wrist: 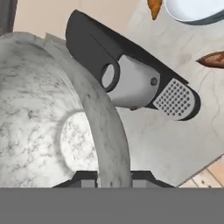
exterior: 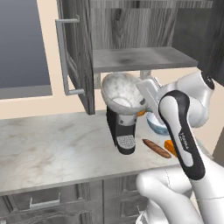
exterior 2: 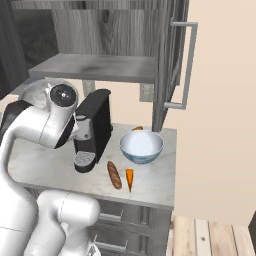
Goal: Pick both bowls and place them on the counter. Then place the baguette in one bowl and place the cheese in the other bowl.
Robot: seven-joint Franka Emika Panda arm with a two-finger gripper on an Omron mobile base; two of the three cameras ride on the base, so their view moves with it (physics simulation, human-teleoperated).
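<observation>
The blue bowl (exterior 2: 141, 146) sits upright on the desk (exterior 2: 160, 182), its pale inside open to view. Left of the bowl stands a black coffee machine (exterior 2: 93, 129), well clear of it. In front of the bowl, towards the desk's near edge, lies the baguette (exterior 2: 114, 174), and just right of the baguette lies the cheese (exterior 2: 129, 179), the two close but apart. Behind the bowl a small orange lump (exterior 2: 137, 128) peeks over its rim. Above and behind the bowl hangs a grey shelf (exterior 2: 95, 67), with an open cabinet door (exterior 2: 170, 60) to the bowl's upper right. The white arm (exterior 2: 47, 120) rises left of the coffee machine
</observation>
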